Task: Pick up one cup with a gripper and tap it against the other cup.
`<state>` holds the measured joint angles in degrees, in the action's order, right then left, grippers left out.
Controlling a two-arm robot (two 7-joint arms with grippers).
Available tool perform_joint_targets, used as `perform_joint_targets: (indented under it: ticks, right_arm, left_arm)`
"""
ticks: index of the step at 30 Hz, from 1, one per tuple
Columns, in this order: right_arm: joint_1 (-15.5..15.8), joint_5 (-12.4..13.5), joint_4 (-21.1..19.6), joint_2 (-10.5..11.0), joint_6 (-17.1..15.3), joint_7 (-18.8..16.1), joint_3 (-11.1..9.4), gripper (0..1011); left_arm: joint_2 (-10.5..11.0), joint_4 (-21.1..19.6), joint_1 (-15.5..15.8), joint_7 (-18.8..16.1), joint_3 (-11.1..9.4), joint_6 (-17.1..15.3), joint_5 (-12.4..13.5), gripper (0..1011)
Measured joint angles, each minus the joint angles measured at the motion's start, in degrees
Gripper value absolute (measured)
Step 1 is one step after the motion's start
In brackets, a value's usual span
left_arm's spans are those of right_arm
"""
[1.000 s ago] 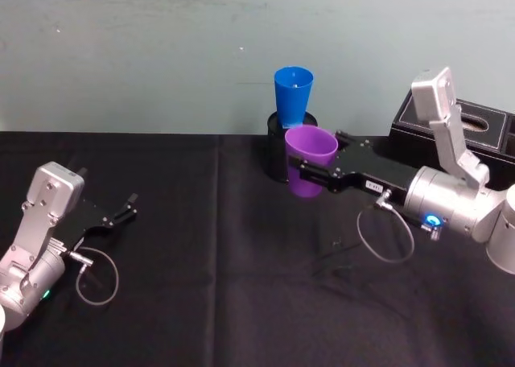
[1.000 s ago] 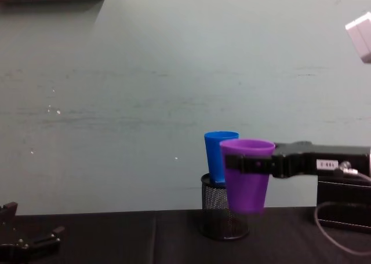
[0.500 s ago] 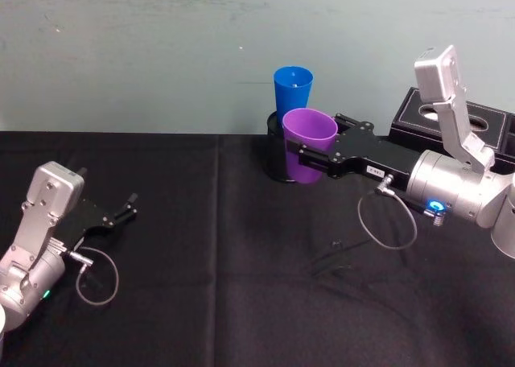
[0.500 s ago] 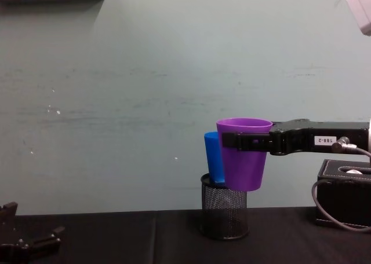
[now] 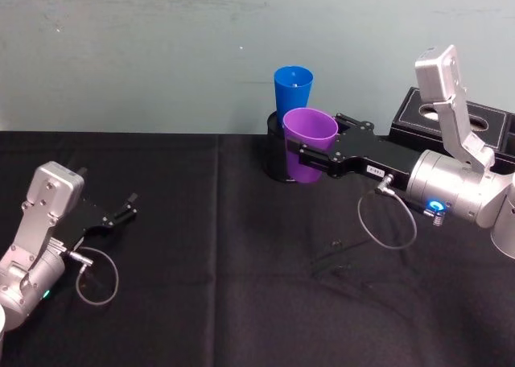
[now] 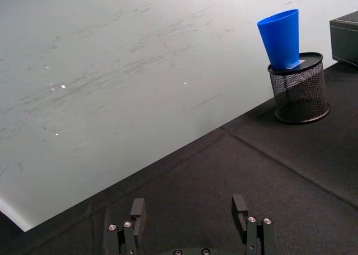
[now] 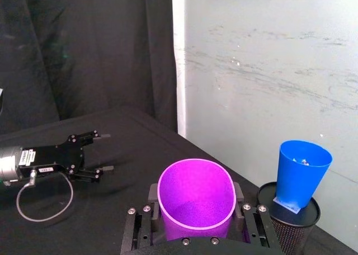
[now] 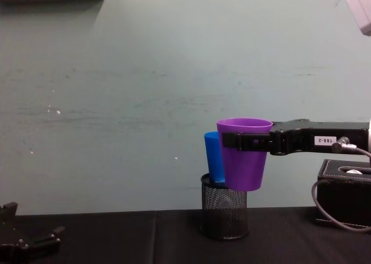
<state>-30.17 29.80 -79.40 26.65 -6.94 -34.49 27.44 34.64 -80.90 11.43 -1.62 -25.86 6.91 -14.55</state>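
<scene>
My right gripper [image 5: 310, 156] is shut on the purple cup [image 5: 308, 145] and holds it upright in the air, level with the blue cup [image 5: 292, 94]. The blue cup stands on an upturned black wire-mesh pen holder [image 5: 278, 162] at the back of the table. In the chest view the purple cup [image 8: 244, 154] overlaps the blue cup [image 8: 213, 158]; whether they touch I cannot tell. The right wrist view shows the purple cup [image 7: 196, 196] between the fingers [image 7: 141, 227], with the blue cup [image 7: 301, 173] beside it. My left gripper [image 5: 125, 208] rests open at the table's left.
A black box [image 5: 460, 127] sits at the back right, behind my right arm. A black cloth [image 5: 225, 286] covers the table, with a pale wall behind. A small dark object [image 5: 331, 254] lies on the cloth under the right arm's cable.
Over the last second my right gripper lifted the purple cup. In the last half second it has stayed still.
</scene>
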Motion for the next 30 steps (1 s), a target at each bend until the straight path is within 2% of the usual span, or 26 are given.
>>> perform_joint_targets:
  ticks: [30]
  right_arm:
    - [0.06, -0.07, 0.12, -0.08, 0.17, -0.03, -0.08, 724]
  left_arm:
    - [0.0, 0.0, 0.0, 0.0, 0.0, 0.0, 0.0, 1011]
